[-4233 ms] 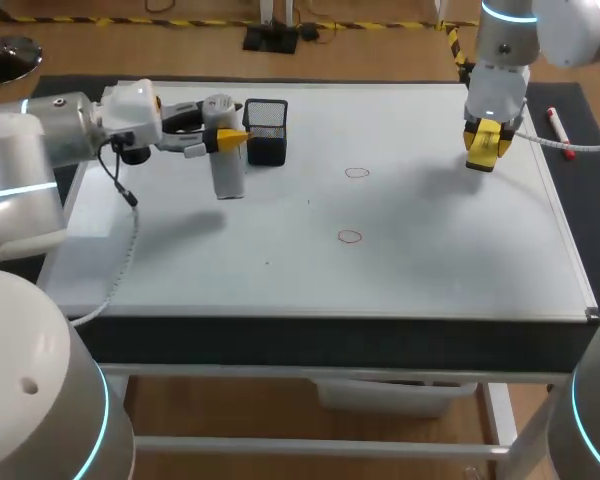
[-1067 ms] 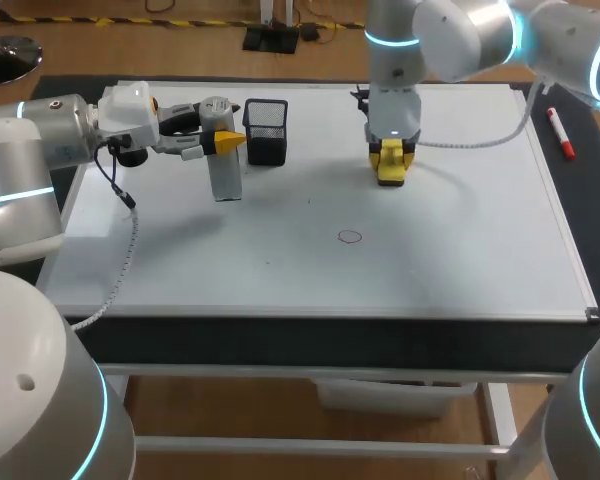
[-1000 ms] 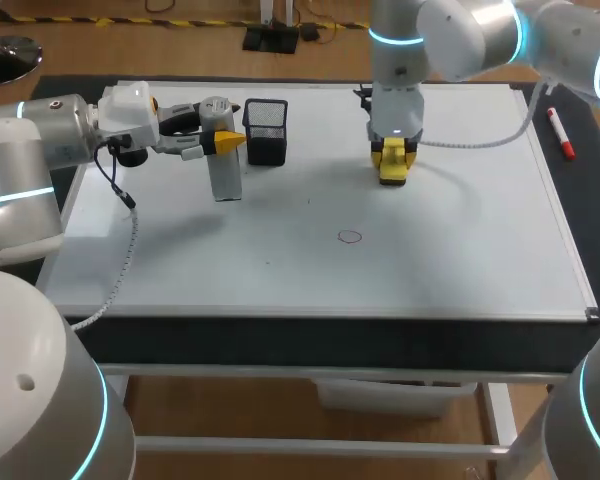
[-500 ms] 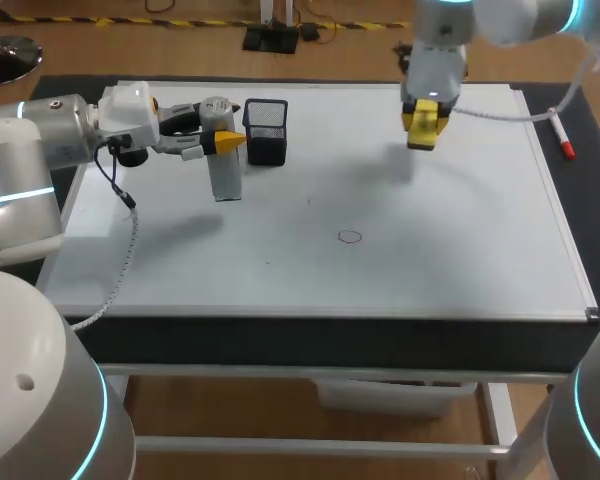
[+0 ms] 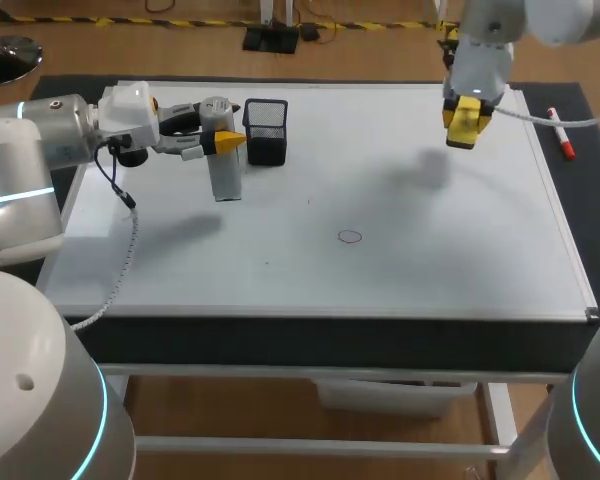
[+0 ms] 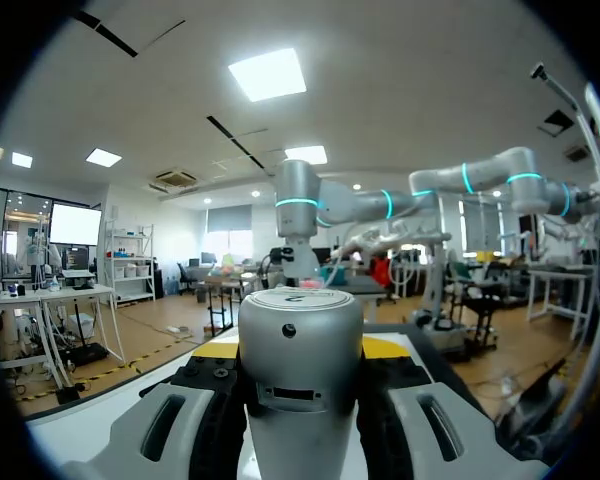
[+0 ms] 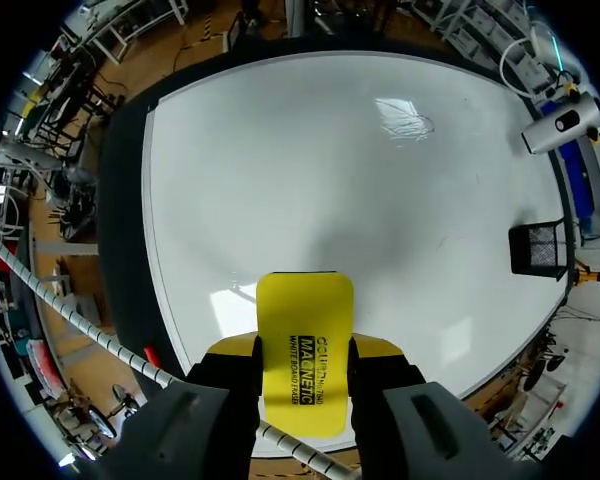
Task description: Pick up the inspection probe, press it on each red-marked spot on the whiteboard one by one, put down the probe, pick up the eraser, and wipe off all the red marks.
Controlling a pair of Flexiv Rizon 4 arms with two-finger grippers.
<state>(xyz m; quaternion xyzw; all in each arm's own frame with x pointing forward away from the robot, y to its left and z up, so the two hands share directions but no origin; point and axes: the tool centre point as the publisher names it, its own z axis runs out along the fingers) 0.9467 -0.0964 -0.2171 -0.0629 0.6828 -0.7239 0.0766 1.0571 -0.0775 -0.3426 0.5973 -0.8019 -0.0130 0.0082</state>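
right pincer (image 5: pixel 462 128), clenched on the eraser (image 7: pixel 303 330), has swung toward the desk's far right corner; remaining red mark (image 5: pixel 350 237) lies near-left of it.

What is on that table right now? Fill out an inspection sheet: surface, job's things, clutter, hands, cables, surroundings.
Surface: whiteboard on a dark-topped table, one red ring drawn near its middle.
Job's things: probe upright, apparently clear of the board; yellow eraser held well off the board.
Clutter: black mesh cup on the board beside the probe; red marker on the dark top past the board's right edge.
Hands: left hand shut on the probe; right hand shut on the eraser.
Cables: cable hanging from the left wrist; white ribbed hose along the right arm.
Surroundings: wooden floor with yellow-and-black tape; other robot arms in the room.
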